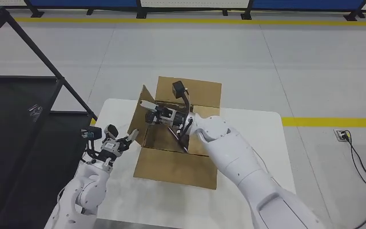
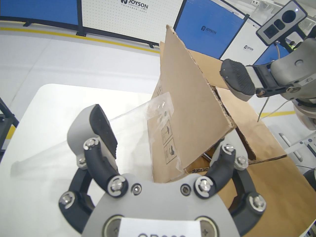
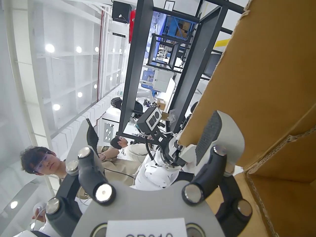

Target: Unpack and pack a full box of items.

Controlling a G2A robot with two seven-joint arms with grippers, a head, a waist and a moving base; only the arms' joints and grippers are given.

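- We see the left claw point(image 1: 130, 137) spread wide and holding nothing, just beside the box point(image 1: 174, 167) on its outer wall.
- One left-claw finger point(image 2: 102, 129) stands free of the box. The other is half hidden behind the low corner of the box's side flap point(image 1: 142, 107), so the flap corner and the wall sit in the gap. We cannot tell whether either finger touches cardboard.
- A loose strip of clear tape sticks out from the outside of that box wall, just ahead of the left claw and apart from its free finger.
- The right claw point(image 1: 147, 110) is also spread wide with nothing gripped. It hangs over the box's open top, at the upper edge of the same side flap.
- In the right wrist view, one right-claw finger point(image 3: 209, 134) is close against the flap's inner face, and the other is out in open air beyond the box. We cannot tell whether the nearer one actually presses on the flap.
- The box stands open on the table point(image 1: 251, 131), with the two claws on opposite faces of its side flap.
- By our count: one box, four of its flaps showing, one strip of tape and two claws.
- We can make out a thin dark stick inside the box.
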